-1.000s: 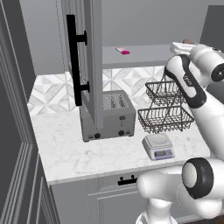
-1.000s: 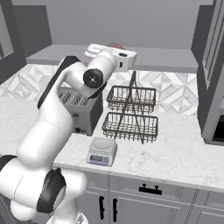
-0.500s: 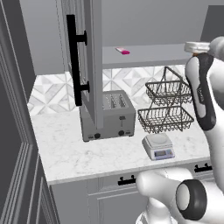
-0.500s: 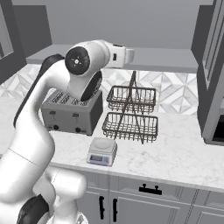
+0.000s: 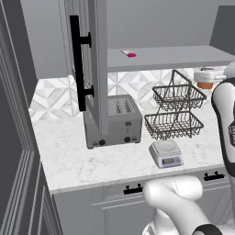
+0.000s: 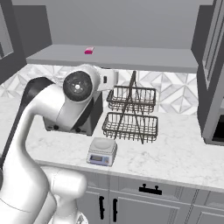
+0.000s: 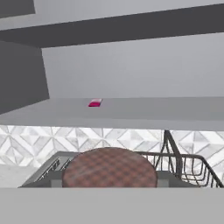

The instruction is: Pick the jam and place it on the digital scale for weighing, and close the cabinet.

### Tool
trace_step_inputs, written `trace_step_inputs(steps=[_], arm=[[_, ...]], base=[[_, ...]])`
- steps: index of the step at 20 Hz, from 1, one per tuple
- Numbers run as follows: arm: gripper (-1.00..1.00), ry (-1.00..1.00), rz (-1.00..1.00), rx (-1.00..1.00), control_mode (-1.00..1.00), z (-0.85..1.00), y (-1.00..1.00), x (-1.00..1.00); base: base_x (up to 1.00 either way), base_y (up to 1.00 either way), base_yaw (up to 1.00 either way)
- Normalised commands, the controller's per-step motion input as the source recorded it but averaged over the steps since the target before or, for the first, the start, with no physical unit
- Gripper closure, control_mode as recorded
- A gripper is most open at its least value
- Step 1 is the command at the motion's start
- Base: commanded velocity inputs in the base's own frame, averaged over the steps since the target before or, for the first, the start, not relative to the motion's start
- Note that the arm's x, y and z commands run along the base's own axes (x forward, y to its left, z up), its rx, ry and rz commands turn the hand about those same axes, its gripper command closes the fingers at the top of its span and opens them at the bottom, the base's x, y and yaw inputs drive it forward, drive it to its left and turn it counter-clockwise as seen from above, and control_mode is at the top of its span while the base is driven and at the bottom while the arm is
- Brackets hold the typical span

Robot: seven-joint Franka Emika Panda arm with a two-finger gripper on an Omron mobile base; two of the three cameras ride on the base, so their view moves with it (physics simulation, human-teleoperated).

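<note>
Orange-brown jam (image 5: 206,84) clamped in the closed gripper (image 5: 205,78), lid toward the hand camera, high beside the wire baskets (image 5: 176,111); digital scale (image 5: 166,153) lies below-left on the counter.

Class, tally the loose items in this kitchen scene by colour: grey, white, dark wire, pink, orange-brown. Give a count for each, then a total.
Grey: 1, the toaster
White: 1, the digital scale
Dark wire: 1, the two-tier wire basket rack
Pink: 1, the flat pink item on the cabinet shelf
Orange-brown: 1, the jam, held up in the gripper
Total: 5
</note>
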Motion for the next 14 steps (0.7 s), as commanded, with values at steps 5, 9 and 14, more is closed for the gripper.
trace_step_inputs(steps=[5,9,14], arm=[[1.00,0.00,0.40,-0.10,-1.00,-0.73,0.60,-0.01],[1.00,0.00,0.32,-0.04,-1.00,-0.81,0.01,0.00],[1.00,0.00,0.30,-0.03,-1.00,-0.75,0.07,0.17]], base=[[0.00,0.00,0.00],[0.00,0.00,0.00],[0.00,0.00,0.00]])
